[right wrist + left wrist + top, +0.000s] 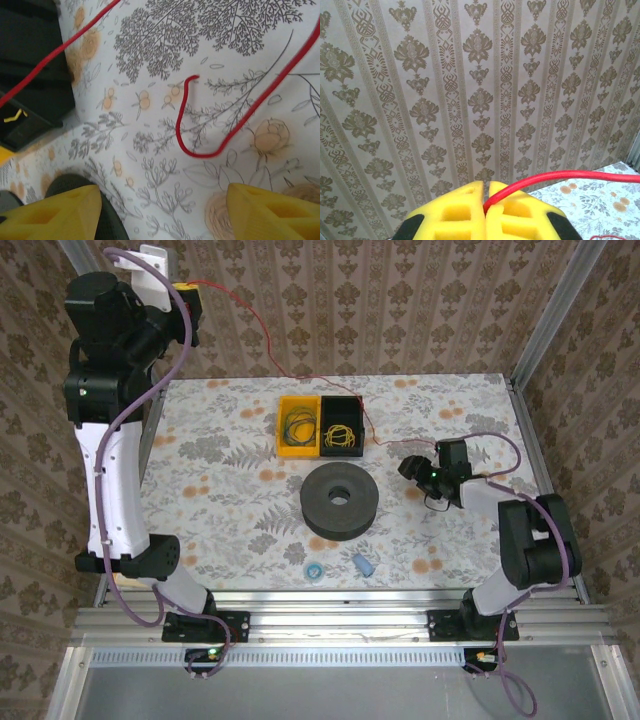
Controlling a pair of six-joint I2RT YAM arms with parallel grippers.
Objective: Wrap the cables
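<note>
The cable [268, 345] is a thin red wire. It runs from my raised left gripper [187, 295] at the top left down past the bins to the table in front of my right gripper [412, 470]. In the left wrist view the yellow fingers [455, 212] are pressed together, and my left gripper [487, 197] is shut on the cable [560, 175]. My right gripper [162, 205] is open low over the table with nothing between its fingers. The cable's free end [194, 77] and a curl of it [200, 153] lie just ahead. A dark grey round spool [340, 501] lies flat mid-table, left of the right gripper.
A yellow bin [297, 425] and a black bin [342, 425] with coiled wires stand behind the spool; the black bin's corner [30, 65] is close to the right gripper. A blue ring [315, 570] and a blue cap [364, 564] lie near the front edge. Wallpapered walls enclose the table.
</note>
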